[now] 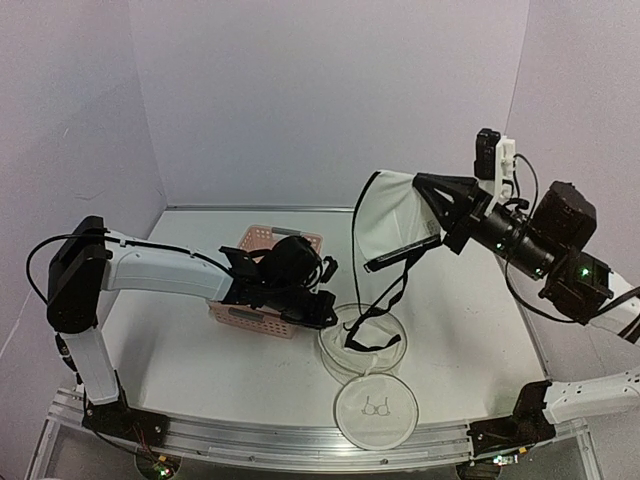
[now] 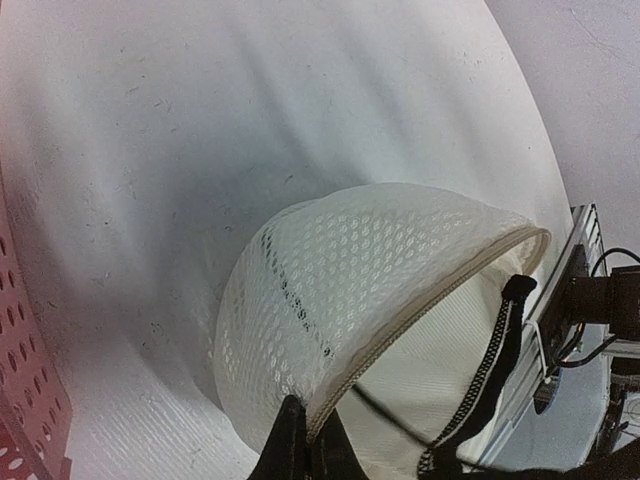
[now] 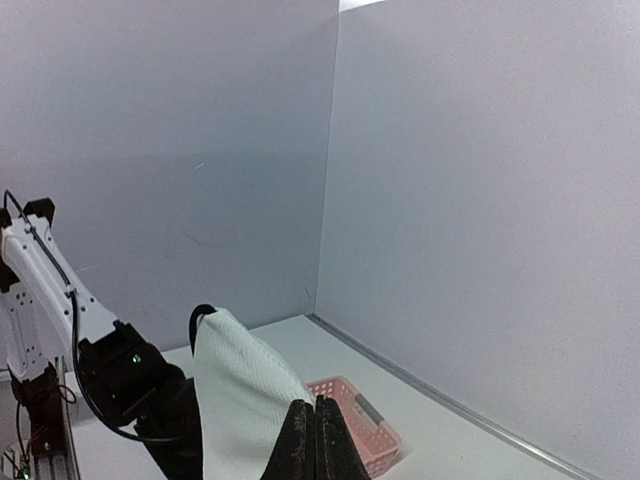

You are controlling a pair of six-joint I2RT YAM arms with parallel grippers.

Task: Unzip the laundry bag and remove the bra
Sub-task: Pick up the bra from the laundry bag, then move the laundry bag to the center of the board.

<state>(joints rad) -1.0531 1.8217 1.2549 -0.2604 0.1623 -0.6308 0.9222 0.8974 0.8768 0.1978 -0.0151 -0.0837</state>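
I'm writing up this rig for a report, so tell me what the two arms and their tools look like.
Both arms have white link shells and black joint housings. The left arm has a thin black cable loop by its shoulder. The right arm shows small green lights and a white camera bracket at the wrist. The left tool and right tool end in slim black fingers.

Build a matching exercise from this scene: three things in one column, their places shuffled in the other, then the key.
1. bra
2. laundry bag
3. pink basket

A. open on the table, rim pinched by the left pincer
B. on the table, partly hidden by the left arm
C. lifted above the table in the right pincer

Pairs: 1-C, 2-A, 3-B
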